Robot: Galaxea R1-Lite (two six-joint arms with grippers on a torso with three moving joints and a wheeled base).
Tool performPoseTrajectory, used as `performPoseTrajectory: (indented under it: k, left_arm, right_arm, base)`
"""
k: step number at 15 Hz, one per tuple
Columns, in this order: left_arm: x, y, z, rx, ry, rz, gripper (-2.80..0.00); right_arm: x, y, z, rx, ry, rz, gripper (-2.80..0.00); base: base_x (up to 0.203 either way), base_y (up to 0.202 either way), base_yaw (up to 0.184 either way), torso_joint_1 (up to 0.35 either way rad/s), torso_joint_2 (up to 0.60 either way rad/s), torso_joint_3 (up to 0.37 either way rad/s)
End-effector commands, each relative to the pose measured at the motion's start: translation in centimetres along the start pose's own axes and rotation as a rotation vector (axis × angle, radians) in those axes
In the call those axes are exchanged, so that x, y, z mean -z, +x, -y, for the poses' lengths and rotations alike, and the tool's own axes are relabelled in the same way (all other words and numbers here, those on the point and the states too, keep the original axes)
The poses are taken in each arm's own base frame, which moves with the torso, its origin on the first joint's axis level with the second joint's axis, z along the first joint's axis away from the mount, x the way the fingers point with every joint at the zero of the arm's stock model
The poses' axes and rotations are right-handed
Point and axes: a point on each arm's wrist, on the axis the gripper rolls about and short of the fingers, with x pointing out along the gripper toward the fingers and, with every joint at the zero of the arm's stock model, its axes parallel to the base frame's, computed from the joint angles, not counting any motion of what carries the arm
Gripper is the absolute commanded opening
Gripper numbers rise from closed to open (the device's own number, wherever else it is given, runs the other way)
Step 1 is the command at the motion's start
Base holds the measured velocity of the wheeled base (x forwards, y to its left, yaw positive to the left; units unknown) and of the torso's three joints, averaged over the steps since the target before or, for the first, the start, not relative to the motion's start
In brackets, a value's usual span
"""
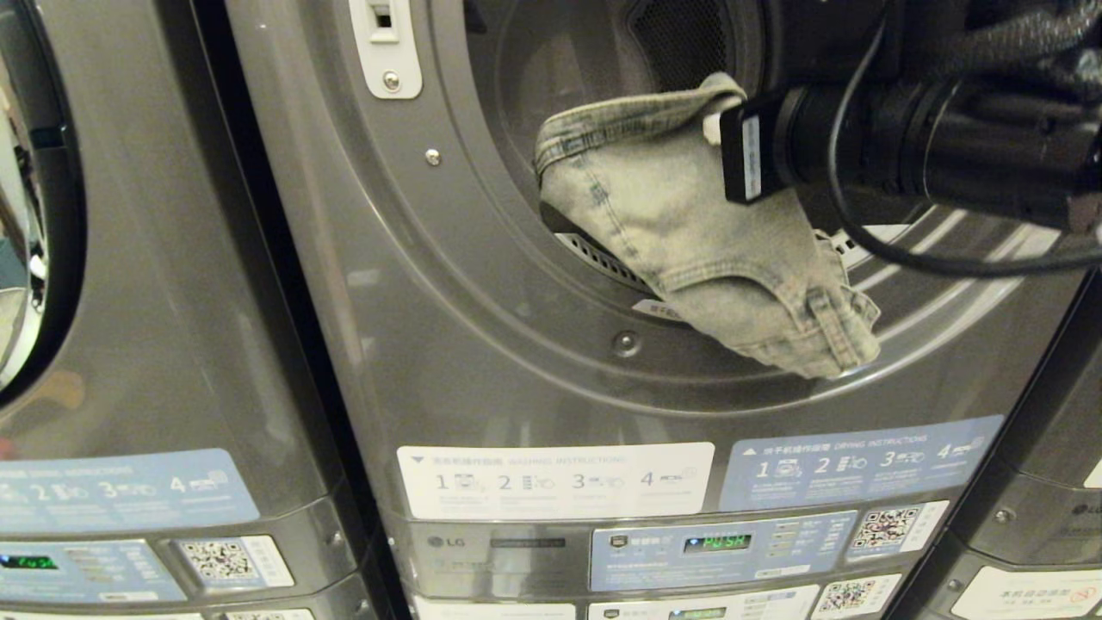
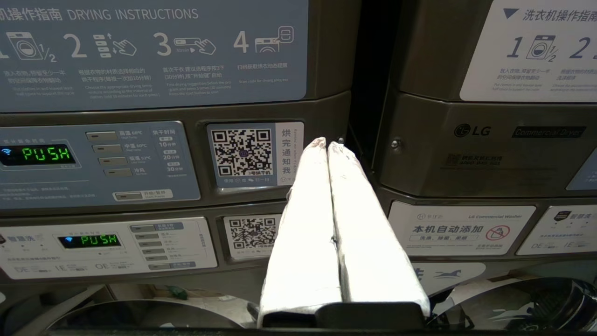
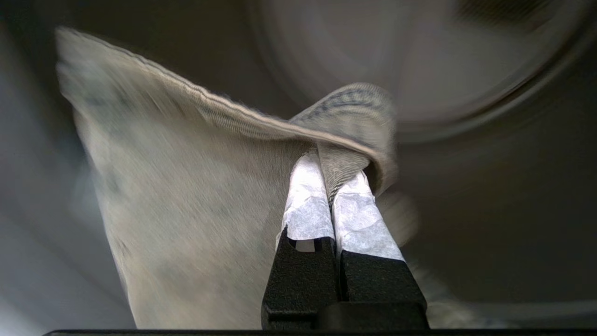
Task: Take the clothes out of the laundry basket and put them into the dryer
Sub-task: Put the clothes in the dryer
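A faded denim garment hangs over the lower rim of the dryer's round opening, part inside the drum and part draped outside. My right arm comes in from the right at the mouth of the opening. My right gripper is shut on the garment's top edge. In the right wrist view the gripper pinches a fold of the denim, and the drum lies beyond. My left gripper is shut on nothing, parked low before the control panels. The laundry basket is out of view.
A second machine with a round door stands to the left. Control panels and instruction labels run below the opening. A white latch plate sits at the opening's upper left. The arm's black cable loops across the opening.
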Motion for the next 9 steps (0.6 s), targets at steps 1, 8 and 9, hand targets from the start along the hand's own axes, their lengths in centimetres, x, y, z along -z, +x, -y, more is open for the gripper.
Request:
performPoseTrajectory:
  k: [1, 8, 9]
  left_arm:
    - [0.0, 0.0, 0.0, 0.000, 0.000, -0.001, -2.80]
    - [0.0, 0.0, 0.0, -0.001, -0.003, -0.001, -2.80]
    - [0.0, 0.0, 0.0, 0.000, -0.002, -0.001, -2.80]
  right_arm:
    - [-1.3, 3.2, 0.2, 0.058, 0.019, 0.052, -2.80]
    - [3.2, 12.8, 4.5, 0.332, -0.191, 0.175, -2.80]
    - [3.3, 13.0, 5.0, 0.352, -0.213, 0.188, -2.80]
  base:
    - [0.000, 0.000, 0.000, 0.000, 0.00, 0.000]
    - [0.000, 0.000, 0.000, 0.000, 0.00, 0.000]
    - [0.000, 0.000, 0.000, 0.000, 0.00, 0.000]
